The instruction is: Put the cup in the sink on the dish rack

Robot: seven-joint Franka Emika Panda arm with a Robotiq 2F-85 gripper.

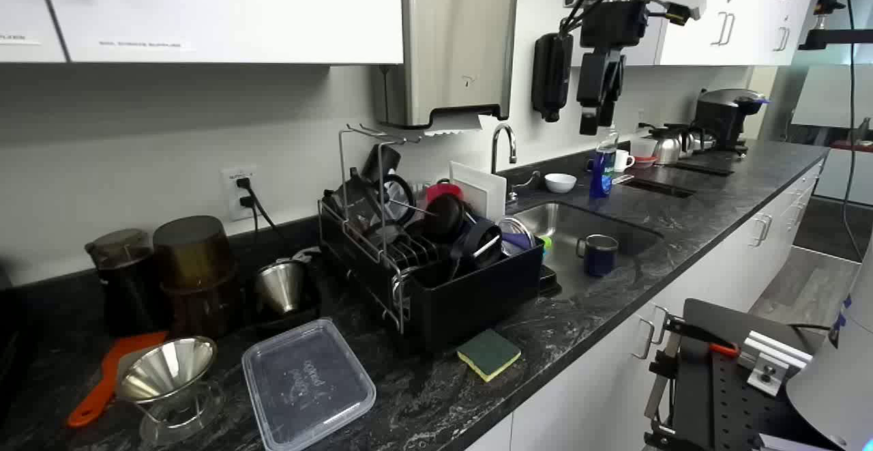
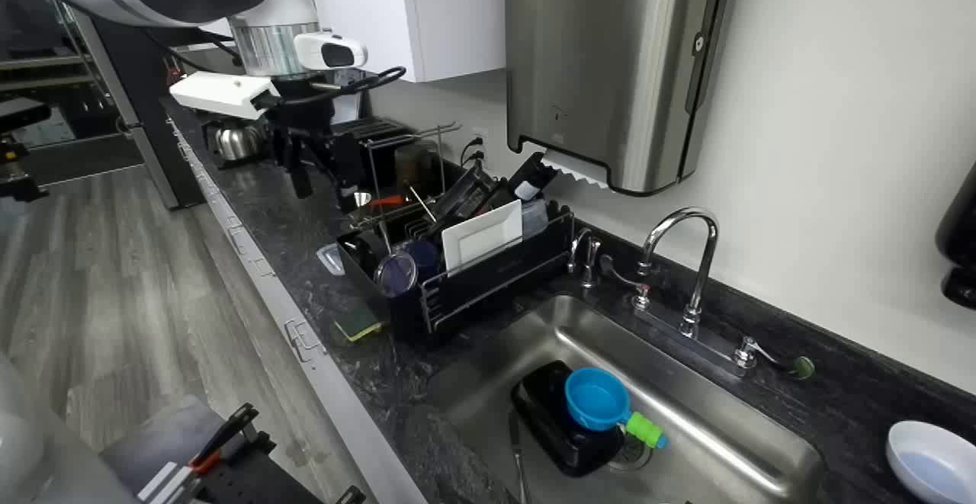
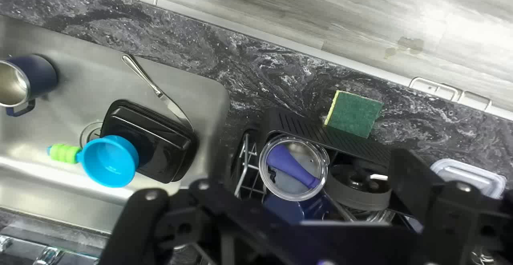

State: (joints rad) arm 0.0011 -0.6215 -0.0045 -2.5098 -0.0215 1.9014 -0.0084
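Note:
The cup is a navy mug (image 1: 600,257) with a steel rim, standing upright in the steel sink (image 1: 641,236). In the wrist view the mug (image 3: 40,74) is at the far left; the sink (image 3: 90,80) holds it. The black dish rack (image 1: 481,297) is left of the sink and full of dishes. It also shows in an exterior view (image 2: 496,271) and the wrist view (image 3: 316,134). Another navy cup (image 3: 284,209) lies in the rack, partly hidden by my fingers. My gripper (image 1: 597,123) is open and empty, high above the counter (image 2: 326,184). In the wrist view its fingers (image 3: 316,189) overlap the rack.
A blue scoop (image 2: 598,401) with a green handle rests on a black container (image 3: 154,142) in the sink beside a knife (image 3: 150,83). The faucet (image 2: 705,248), a soap bottle (image 1: 601,175) and a white bowl (image 1: 560,183) stand behind. A sponge (image 3: 354,114) lies before the rack.

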